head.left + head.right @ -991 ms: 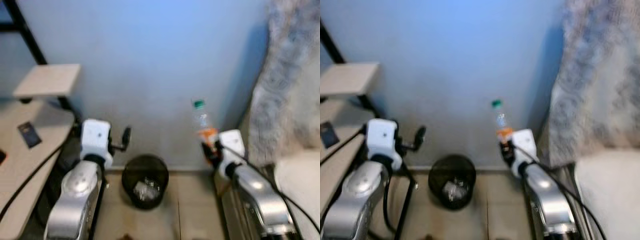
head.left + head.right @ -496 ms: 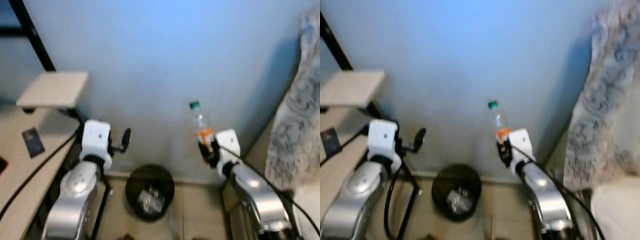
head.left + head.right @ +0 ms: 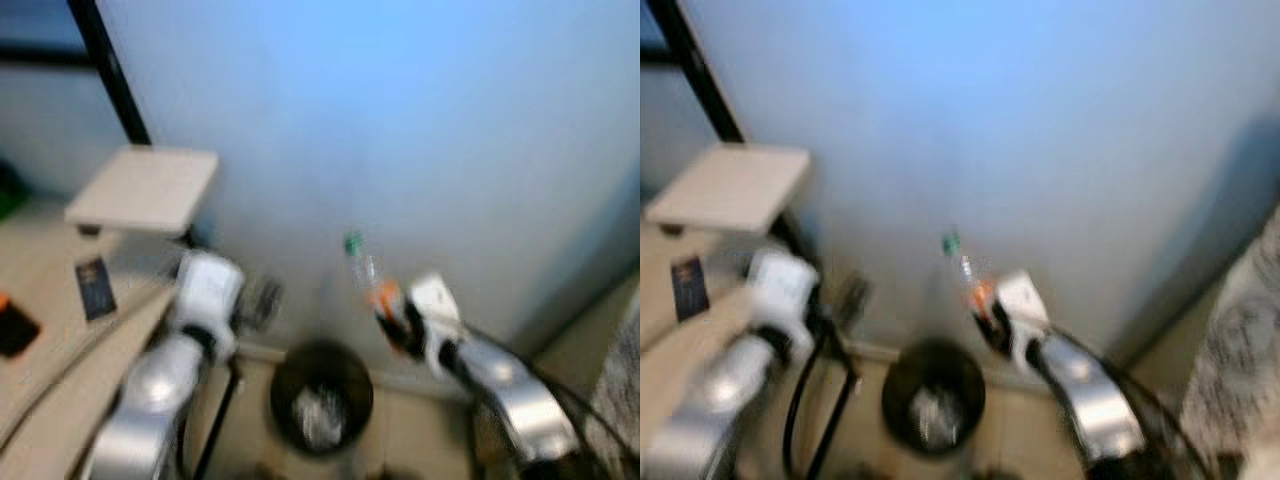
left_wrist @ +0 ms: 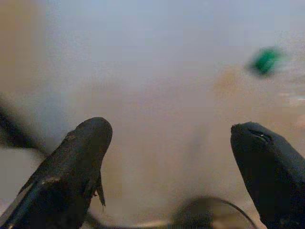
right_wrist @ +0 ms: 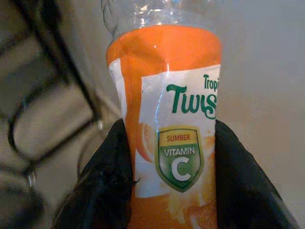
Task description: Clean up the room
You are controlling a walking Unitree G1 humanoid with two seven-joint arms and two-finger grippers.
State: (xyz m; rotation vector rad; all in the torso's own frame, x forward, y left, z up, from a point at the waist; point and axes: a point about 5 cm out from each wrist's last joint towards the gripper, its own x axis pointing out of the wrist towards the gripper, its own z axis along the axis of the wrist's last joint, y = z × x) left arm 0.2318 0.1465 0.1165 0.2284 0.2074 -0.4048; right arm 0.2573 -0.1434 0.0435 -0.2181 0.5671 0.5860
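Observation:
My right gripper [image 3: 395, 320] is shut on a clear plastic bottle [image 3: 366, 273] with a green cap and an orange label, held upright in front of the blue wall. In the right wrist view both black fingers [image 5: 107, 176] press the sides of the bottle's orange label [image 5: 171, 119]. A round black waste bin [image 3: 290, 378] with crumpled rubbish inside stands on the floor below and between the arms, slightly left of the bottle. My left gripper [image 4: 171, 143] is open and holds nothing; it is raised to the left of the bin [image 3: 895, 395]. The picture is blurred.
A beige desk [image 3: 60, 400] with a raised shelf [image 3: 145, 188] lies on the left, carrying a dark card [image 3: 95, 288] and an orange-and-black object [image 3: 15, 325]. A black pole [image 3: 110, 70] rises behind it. Patterned fabric [image 3: 1240, 350] hangs at the far right.
The camera has swung left: the fabric slid toward the right edge and the desk and bin show more. The bottle stays in my right gripper; the left stays open.

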